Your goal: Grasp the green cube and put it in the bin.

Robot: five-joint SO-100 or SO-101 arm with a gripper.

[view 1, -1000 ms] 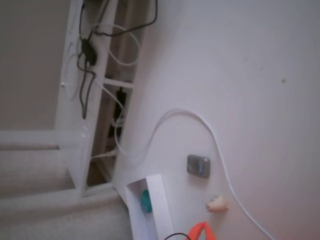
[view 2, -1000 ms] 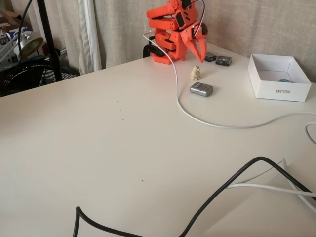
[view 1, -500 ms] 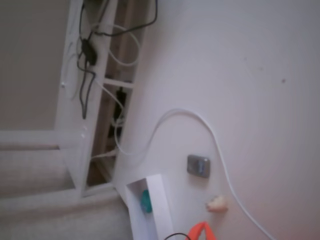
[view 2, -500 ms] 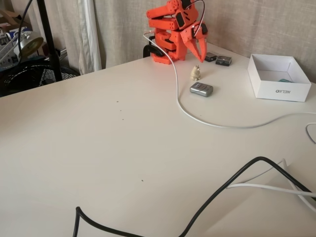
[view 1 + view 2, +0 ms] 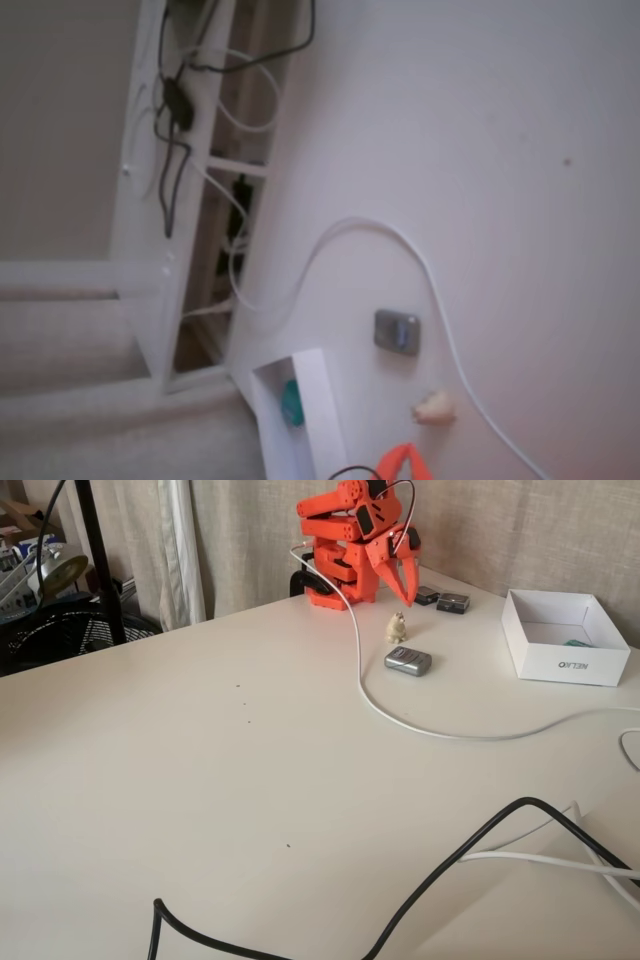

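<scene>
The green cube (image 5: 291, 402) lies inside the white bin (image 5: 327, 415), near one end. In the other fixed view only a teal sliver of the green cube (image 5: 576, 642) shows over the wall of the bin (image 5: 565, 666). The orange arm is folded up at the table's back edge. Its gripper (image 5: 399, 593) points down just behind the beige lump, well left of the bin, and looks shut with nothing in it. Only the gripper (image 5: 403, 451) tip pokes in at the bottom edge of a fixed view.
A grey metallic square (image 5: 408, 660) and a small beige lump (image 5: 397, 627) lie in front of the arm. A white cable (image 5: 400, 716) curves across the table, and a black cable (image 5: 470, 846) crosses the near side. Small dark boxes (image 5: 452, 602) sit behind.
</scene>
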